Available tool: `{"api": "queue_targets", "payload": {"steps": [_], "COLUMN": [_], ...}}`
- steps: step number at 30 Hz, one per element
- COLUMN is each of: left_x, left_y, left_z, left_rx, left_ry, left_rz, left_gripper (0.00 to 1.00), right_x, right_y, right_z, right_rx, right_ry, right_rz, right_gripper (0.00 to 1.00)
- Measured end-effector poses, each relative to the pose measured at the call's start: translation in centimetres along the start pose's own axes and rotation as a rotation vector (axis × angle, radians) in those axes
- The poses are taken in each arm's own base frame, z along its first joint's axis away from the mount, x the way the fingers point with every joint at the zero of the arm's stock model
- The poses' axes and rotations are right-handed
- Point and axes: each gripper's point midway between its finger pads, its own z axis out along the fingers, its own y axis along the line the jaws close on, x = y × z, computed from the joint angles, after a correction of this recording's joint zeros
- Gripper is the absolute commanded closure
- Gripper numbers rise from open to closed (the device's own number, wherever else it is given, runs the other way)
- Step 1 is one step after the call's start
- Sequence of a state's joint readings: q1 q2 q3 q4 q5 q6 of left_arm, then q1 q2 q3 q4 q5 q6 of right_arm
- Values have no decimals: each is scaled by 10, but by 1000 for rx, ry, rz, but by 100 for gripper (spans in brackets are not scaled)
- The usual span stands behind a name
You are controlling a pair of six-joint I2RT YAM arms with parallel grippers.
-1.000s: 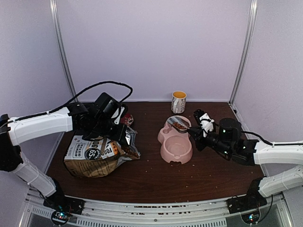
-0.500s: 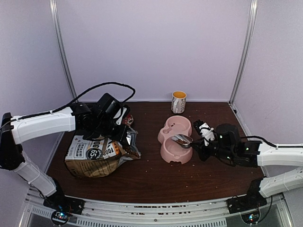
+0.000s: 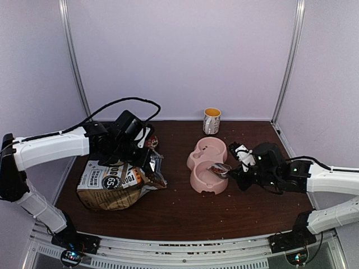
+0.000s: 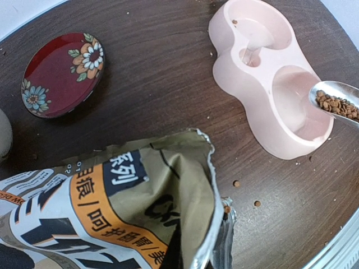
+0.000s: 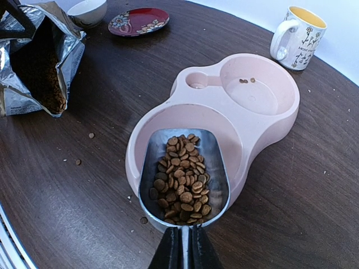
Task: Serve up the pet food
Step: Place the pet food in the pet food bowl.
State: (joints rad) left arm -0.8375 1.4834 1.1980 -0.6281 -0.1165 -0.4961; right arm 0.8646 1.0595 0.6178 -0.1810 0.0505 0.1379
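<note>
The metal scoop (image 5: 185, 168) is pinched by its handle between the closed jaws of the right gripper (image 5: 180, 249) and is held level, so that the kibble (image 5: 182, 176) heaped in it is not spilled early. It is poised right over the near basin of the pink bowl (image 5: 269, 129), where a tilt would drop the load. Only a couple of pellets are seen in the far basin.

On the left, the bag (image 3: 109, 182) is gripped at its torn top edge by the left gripper (image 3: 140, 152), jaws pressed together on the foil. That is judged to keep the mouth open for further scooping. A few stray pellets are scattered on the table (image 5: 84, 196).
</note>
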Motion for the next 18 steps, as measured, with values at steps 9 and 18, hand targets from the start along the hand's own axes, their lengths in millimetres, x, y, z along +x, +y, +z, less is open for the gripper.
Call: {"api": "queue_targets", "payload": {"steps": [9,18], "left_x": [0,-1], "left_y": [0,0], "left_z": [0,2], "left_rx": [0,0], "left_ry": [-1,-1], "left_rz": [24,27], "left_gripper": [100,100], "right_x": [-6,-10], "right_y": [0,-1], "right_z": [-8,-15], "right_rx": [3,6], "right_ry": [40,79], "right_rz": [-37,-81], "right_gripper": [100,100]}}
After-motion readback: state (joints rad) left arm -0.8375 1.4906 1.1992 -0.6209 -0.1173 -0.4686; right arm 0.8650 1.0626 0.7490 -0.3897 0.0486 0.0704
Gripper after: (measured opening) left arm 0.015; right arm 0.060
